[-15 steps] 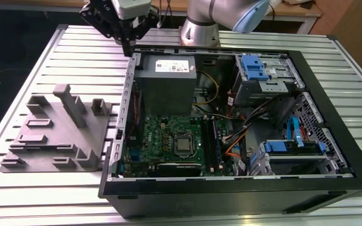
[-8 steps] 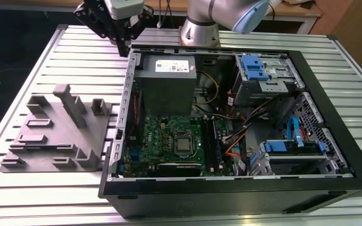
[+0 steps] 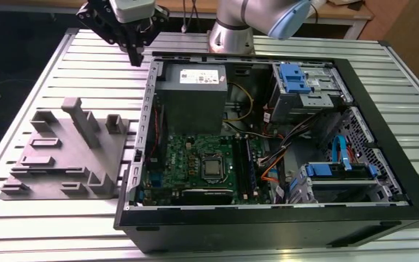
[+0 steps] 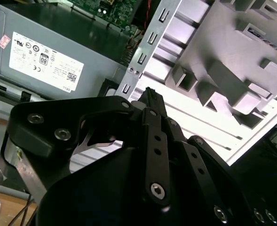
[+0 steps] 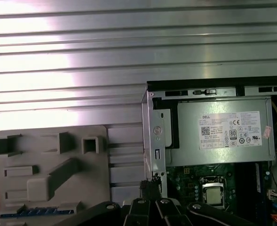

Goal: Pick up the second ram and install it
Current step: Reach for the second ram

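Dark blue, the second ram (image 5: 35, 212) is lying in the grey holder (image 5: 49, 157) on the slatted metal surface (image 5: 129, 47), while the gripper (image 5: 150, 187), closed and empty, is hovering near the computer case's (image 5: 150, 122) corner.

A white label (image 3: 201, 77) lies on the upper face of the grey power supply (image 3: 192, 103); in the exterior view it is a pale rectangle with a dark mark at one end. In the second wrist view the label (image 4: 44, 62) carries rows of fine black print, several round and square approval marks and a square scan code (image 4: 71, 77); the lines are too small to make out. A small pink sticker (image 4: 4, 41) sits just beside the label's end.
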{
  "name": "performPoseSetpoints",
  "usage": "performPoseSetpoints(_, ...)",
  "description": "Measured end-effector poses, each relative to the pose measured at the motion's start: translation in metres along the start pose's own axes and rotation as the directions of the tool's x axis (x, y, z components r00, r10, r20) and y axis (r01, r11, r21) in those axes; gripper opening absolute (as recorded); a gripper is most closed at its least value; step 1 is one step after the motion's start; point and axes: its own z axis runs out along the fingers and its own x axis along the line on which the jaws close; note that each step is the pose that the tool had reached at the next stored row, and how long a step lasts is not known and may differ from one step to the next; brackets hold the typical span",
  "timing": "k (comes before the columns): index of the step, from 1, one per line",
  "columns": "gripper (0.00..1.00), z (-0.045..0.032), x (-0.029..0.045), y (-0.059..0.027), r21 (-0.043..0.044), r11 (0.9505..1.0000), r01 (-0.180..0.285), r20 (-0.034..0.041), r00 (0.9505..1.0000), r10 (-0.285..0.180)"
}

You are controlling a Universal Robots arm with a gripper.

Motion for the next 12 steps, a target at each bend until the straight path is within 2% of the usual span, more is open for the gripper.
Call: performPoseSetpoints(12, 0.07, 0.0036, 0.0136, -0.0049, 0.0, 1.0, 0.0, 0.0, 1.0, 0.0)
